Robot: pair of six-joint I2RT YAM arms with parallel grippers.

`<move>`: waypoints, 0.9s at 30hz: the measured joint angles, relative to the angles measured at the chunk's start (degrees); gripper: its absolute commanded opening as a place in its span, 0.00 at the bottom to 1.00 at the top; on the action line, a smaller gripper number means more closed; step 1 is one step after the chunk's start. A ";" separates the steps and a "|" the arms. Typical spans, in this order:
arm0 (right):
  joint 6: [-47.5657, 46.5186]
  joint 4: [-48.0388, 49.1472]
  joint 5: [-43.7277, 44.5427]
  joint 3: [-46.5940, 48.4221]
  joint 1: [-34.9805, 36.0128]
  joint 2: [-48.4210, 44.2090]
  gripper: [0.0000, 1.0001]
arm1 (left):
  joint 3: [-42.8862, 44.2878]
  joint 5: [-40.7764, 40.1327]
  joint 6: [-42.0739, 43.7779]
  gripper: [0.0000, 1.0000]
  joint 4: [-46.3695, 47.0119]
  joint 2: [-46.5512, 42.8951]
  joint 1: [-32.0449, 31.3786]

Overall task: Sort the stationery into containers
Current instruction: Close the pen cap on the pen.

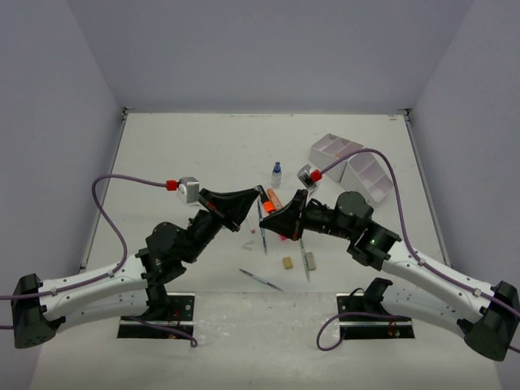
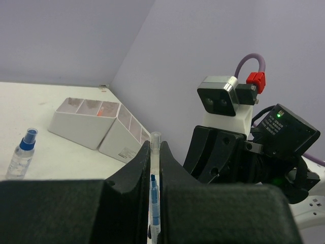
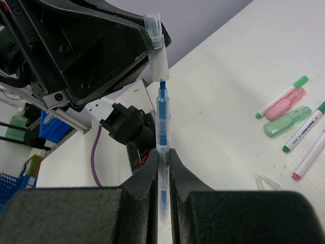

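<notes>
Over the middle of the table my two grippers meet tip to tip. My left gripper (image 1: 253,199) (image 2: 156,146) is shut on a clear pen cap (image 2: 155,138) (image 3: 156,56). My right gripper (image 1: 266,218) (image 3: 162,153) is shut on the barrel of a blue pen (image 3: 162,117) (image 2: 153,195), whose tip sits inside that cap. The white containers (image 1: 357,166) (image 2: 96,122) stand at the back right. On the table lie a blue-capped bottle (image 1: 276,173) (image 2: 23,152), an orange-and-black marker (image 1: 275,198), two erasers (image 1: 287,262) and a thin pen (image 1: 262,279).
The right wrist view shows a pink highlighter (image 3: 287,104), a green highlighter (image 3: 287,122), three thin pens (image 3: 304,129) and a loose clear cap (image 3: 266,180) on the white table. Grey walls close in the back and sides.
</notes>
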 measured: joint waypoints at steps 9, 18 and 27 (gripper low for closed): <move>-0.25 -0.37 0.47 0.05 0.04 -0.86 0.00 | 0.00 0.02 -0.02 0.00 0.28 0.48 0.00; -0.79 -1.31 2.16 1.03 0.05 -0.90 0.00 | 0.00 0.89 -0.25 0.00 0.27 0.48 0.00; -2.31 -3.38 3.55 2.78 0.05 -1.13 0.00 | 0.00 2.37 -1.20 0.10 1.05 1.69 0.11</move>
